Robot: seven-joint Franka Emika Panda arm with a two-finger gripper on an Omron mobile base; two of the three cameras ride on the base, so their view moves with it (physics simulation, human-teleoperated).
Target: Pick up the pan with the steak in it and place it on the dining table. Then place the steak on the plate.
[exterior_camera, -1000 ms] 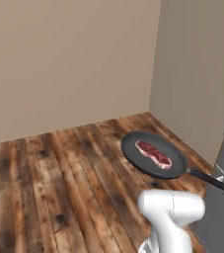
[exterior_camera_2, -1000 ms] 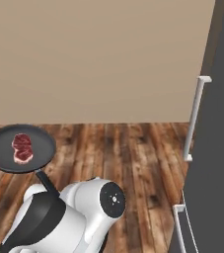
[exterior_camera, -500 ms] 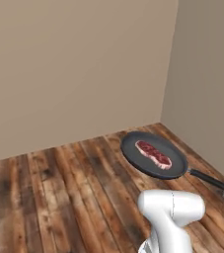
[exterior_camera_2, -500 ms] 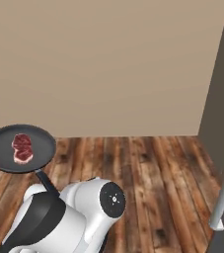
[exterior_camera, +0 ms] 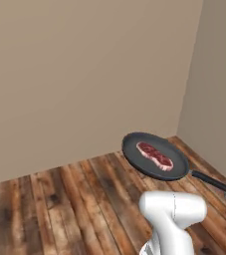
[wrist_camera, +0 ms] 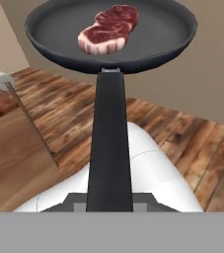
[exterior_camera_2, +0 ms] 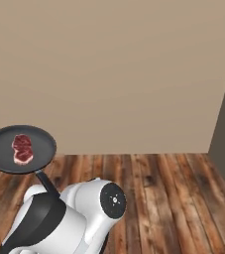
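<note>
while pincer (wrist_camera: 109, 205) grips its handle | pan (wrist_camera: 59, 34): round, dark | steak (wrist_camera: 108, 28): red, pale-edged

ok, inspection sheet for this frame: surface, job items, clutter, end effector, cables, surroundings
Surface: wooden plank floor; no table seen.
Job items: pan held level in the air; steak lies flat inside it; no plate seen.
Clutter: nothing seen.
End effector: shut on the pan's handle, fingertips hidden beneath it.
Cables: nothing seen.
Surroundings: plain beige wall ahead, a room corner at the right in the left base view.
</note>
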